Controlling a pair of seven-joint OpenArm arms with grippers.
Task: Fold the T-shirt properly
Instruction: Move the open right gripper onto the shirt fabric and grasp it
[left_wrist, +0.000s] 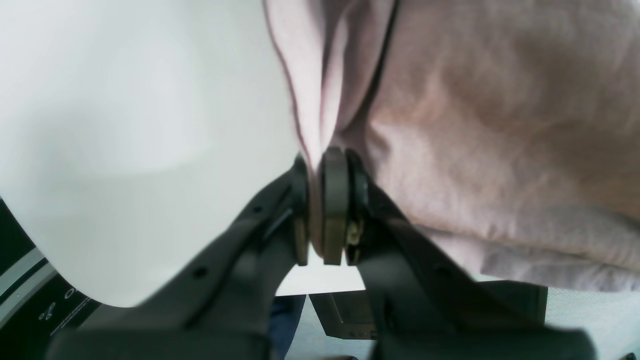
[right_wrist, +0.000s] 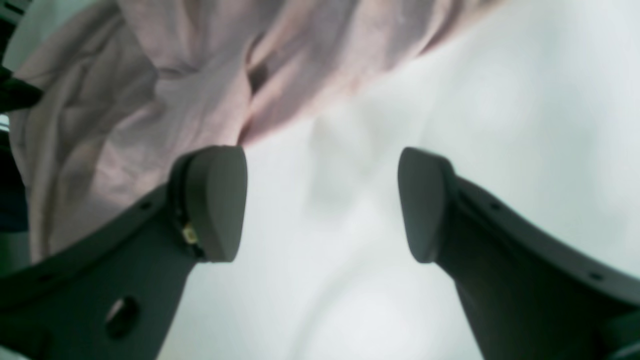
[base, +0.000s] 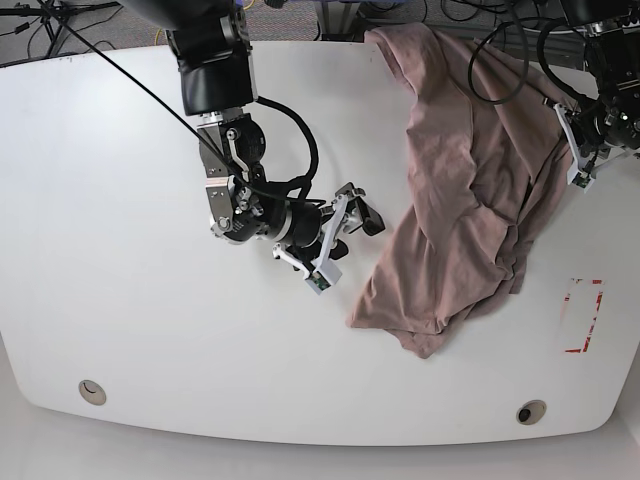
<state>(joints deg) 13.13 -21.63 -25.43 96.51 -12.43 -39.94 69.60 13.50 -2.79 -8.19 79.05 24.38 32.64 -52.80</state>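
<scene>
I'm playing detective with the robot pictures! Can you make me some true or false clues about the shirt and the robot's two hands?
1. The left gripper is pinching the T-shirt. True.
2. The right gripper is holding the T-shirt too. False: its jaws are wide apart with no cloth between them.
3. The T-shirt is bright green. False: it is a dusty pinkish brown.
4. The T-shirt has wrinkles and creases in it. True.
5. The T-shirt is already folded into a neat square. False: it is spread out in a long, uneven shape.
6. The table under the T-shirt is white. True.
</scene>
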